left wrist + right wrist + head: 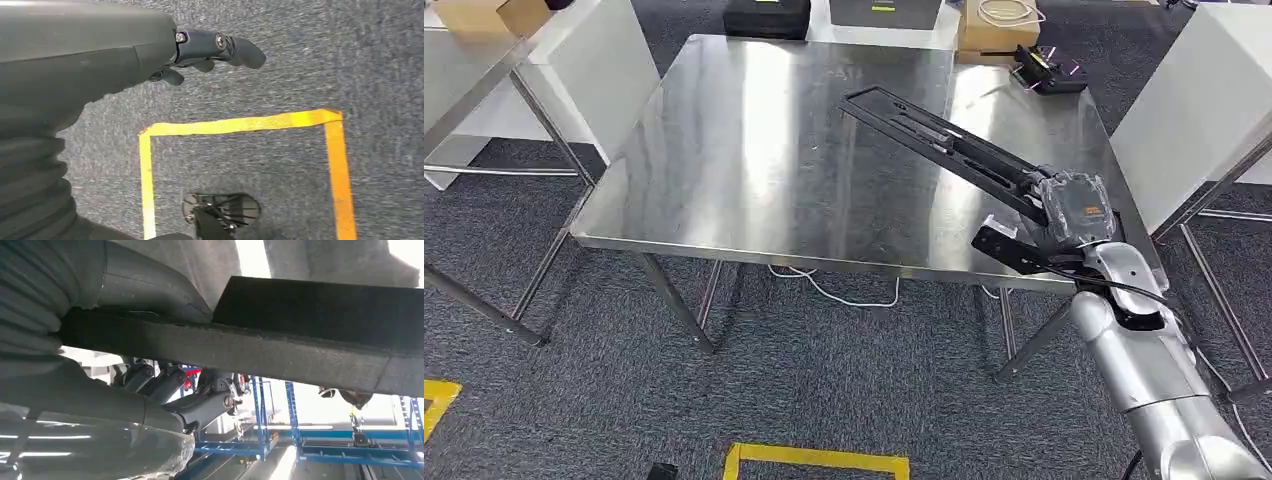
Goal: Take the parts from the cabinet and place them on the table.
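While right robot hand (1064,215) grips part (944,145).

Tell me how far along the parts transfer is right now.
Done: one long black part is out of the cabinet and over the steel table.
In hand: the right hand grips its near end, the far end reaching toward the table's middle. I cannot tell if it touches the top.
Left: set it down and let go. The left hand hangs over the carpet, holding nothing.
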